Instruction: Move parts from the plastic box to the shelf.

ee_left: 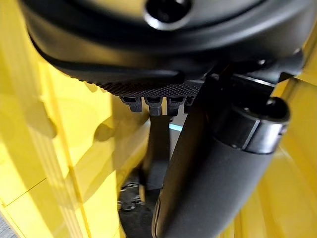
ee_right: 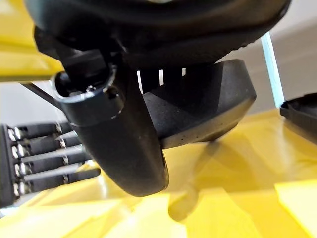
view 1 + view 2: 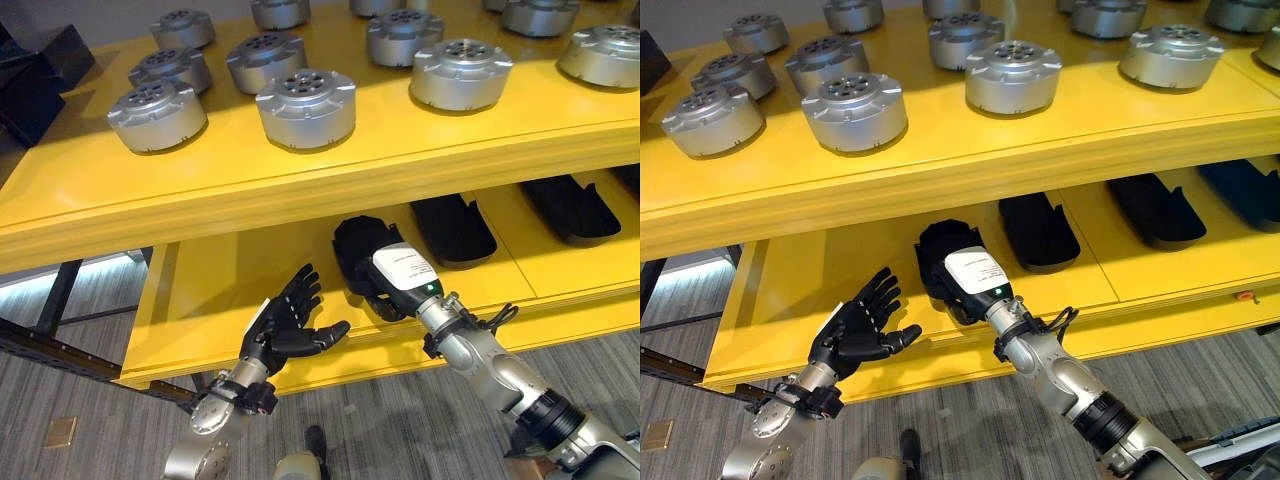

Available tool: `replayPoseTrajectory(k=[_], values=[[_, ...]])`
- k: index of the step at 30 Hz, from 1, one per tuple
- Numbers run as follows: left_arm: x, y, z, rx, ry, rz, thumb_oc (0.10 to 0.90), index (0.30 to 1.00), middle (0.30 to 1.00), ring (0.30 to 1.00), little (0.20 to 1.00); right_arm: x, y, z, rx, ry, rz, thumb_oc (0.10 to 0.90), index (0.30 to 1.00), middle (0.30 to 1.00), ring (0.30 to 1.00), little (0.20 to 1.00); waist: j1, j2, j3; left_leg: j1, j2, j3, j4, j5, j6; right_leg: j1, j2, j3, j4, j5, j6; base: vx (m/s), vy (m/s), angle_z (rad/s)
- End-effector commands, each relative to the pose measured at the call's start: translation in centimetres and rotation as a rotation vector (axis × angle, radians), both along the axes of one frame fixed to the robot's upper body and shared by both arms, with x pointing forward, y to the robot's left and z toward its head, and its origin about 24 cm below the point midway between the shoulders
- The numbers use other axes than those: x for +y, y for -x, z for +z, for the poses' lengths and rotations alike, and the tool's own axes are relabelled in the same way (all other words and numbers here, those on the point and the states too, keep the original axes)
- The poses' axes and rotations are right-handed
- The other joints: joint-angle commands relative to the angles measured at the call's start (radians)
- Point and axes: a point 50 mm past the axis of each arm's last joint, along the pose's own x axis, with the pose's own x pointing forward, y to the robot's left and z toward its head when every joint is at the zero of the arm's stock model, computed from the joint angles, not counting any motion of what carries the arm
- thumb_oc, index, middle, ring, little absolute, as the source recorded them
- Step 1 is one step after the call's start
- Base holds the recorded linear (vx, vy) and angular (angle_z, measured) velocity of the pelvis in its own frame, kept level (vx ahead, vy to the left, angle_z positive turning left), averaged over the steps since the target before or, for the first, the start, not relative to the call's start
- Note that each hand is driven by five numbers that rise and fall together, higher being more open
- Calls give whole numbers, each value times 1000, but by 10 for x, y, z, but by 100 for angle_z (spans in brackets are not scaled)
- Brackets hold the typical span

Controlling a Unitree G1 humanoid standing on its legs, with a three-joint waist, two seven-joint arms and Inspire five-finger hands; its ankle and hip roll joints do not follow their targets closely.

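My right hand (image 3: pixel 975 283) is clamped on a black moulded plastic part (image 3: pixel 940 255) at the front edge of the yellow lower shelf (image 3: pixel 820 275), while my left hand (image 3: pixel 855 330) hangs spread just beside.

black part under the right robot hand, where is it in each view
Left eye view: black part on lower shelf, centre, under right robot hand.
Right eye view: left of centre.
Right wrist view: past the thumb.
Left wrist view: can't tell.
Shared landmark: yellow shelf.
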Motion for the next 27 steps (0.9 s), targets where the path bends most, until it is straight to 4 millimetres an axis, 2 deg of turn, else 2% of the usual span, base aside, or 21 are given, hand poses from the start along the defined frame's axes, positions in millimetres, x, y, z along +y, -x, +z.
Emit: replayPoseTrajectory(k=[1, 3, 5, 7, 10, 11, 16, 19, 22, 23, 24, 25, 27], values=[[-8, -9, 41, -225, 42, -75, 900, 1000, 1000, 1000, 1000, 12, -10, 60, -263, -145, 50, 400, 300, 300, 300, 300, 11, 24, -89, 119, 145, -8, -66, 6, -47, -70, -2, 31, -74, 153, 24, 55, 89, 2], [-7, -10, 40, -223, 19, -80, 900, 1000, 1000, 1000, 1000, 10, -7, 54, -272, -164, 26, 400, 300, 300, 300, 300, 4, 11, -80, 121, 121, -17, -70, -9, -29, -99, 9, 65, -60, 165, 24, 36, 70, 18], [-4, -7, 39, -215, 22, -62, 900, 1000, 1000, 1000, 1000, 9, -6, 55, -278, -178, 23, 400, 300, 300, 300, 300, 6, 4, -72, 120, 116, -1, -72, -12, -22, -125, 30, 62, -19, 140, 21, -8, 27, 38], [2, -3, 41, -224, -2, -20, 900, 1000, 1000, 1000, 1000, 11, -3, 63, -309, -194, 39, 400, 300, 300, 300, 300, 16, -4, -50, 91, 108, 2, -76, -13, -21, -148, 84, 56, -9, 91, 12, -96, -74, 4], [5, -7, 44, -230, 30, 29, 900, 1000, 1000, 1000, 1000, 17, -9, 72, -346, -203, 59, 400, 300, 300, 300, 300, 39, -15, -31, 49, 106, -13, -71, -2, -21, -171, 114, 59, -14, 67, 3, -128, -132, 36], [3, -9, 47, -232, 76, 26, 900, 1000, 1000, 1000, 1000, 23, -12, 79, -366, -196, 76, 400, 300, 300, 300, 300, 53, -15, -19, 23, 110, -21, -72, 12, -28, -177, 123, 53, -22, 61, -3, -142, -113, 11], [-6, -8, 52, -266, 48, -48, 900, 1000, 1000, 1000, 1000, 31, -24, 89, -382, -130, 86, 400, 300, 300, 300, 300, 87, -2, 7, -12, 127, -49, -70, 46, -44, -161, 140, 28, -25, 40, -28, -55, -62, 6], [-6, -7, 52, -252, 39, -65, 900, 1000, 1000, 1000, 1000, 32, -25, 89, -366, -132, 93, 400, 300, 300, 300, 300, 99, 1, 9, -10, 115, -64, -43, 30, -41, -146, 139, 21, -24, 32, -32, 54, -45, 13], [-6, -3, 51, -247, 41, -37, 900, 1000, 1000, 1000, 1000, 44, -27, 93, -357, -140, 149, 400, 300, 300, 300, 300, 120, 0, 20, -26, 109, -162, 37, -14, -38, -149, 142, 75, -30, 36, -46, 70, 12, -2], [-5, 1, 50, -233, 55, 18, 900, 1000, 1000, 1000, 1000, 60, -25, 98, -346, -145, 216, 400, 300, 300, 300, 300, 142, -2, 24, -38, 102, -267, 80, -35, -38, -149, 149, 128, -43, 41, -55, 90, 74, -31], [-5, 2, 49, -229, 55, 29, 900, 1000, 1000, 1000, 1000, 63, -24, 99, -344, -147, 228, 400, 300, 300, 300, 300, 147, -2, 25, -40, 100, -288, 89, -42, -37, -147, 151, 138, -45, 42, -57, 86, 98, -57], [-4, 4, 47, -216, 61, 57, 900, 1000, 1000, 1000, 1000, 73, -22, 102, -347, -148, 264, 400, 300, 300, 300, 300, 161, -2, 29, -43, 93, -339, 105, -56, -35, -146, 157, 165, -50, 42, -59, 9, 72, -74], [-2, 4, 47, -214, 68, 77, 900, 1000, 1000, 1000, 1000, 85, -18, 110, -366, -123, 301, 400, 300, 300, 300, 300, 174, 4, 42, -57, 87, -374, 112, -65, -30, -159, 160, 188, -40, 34, -61, -118, 102, -90]])
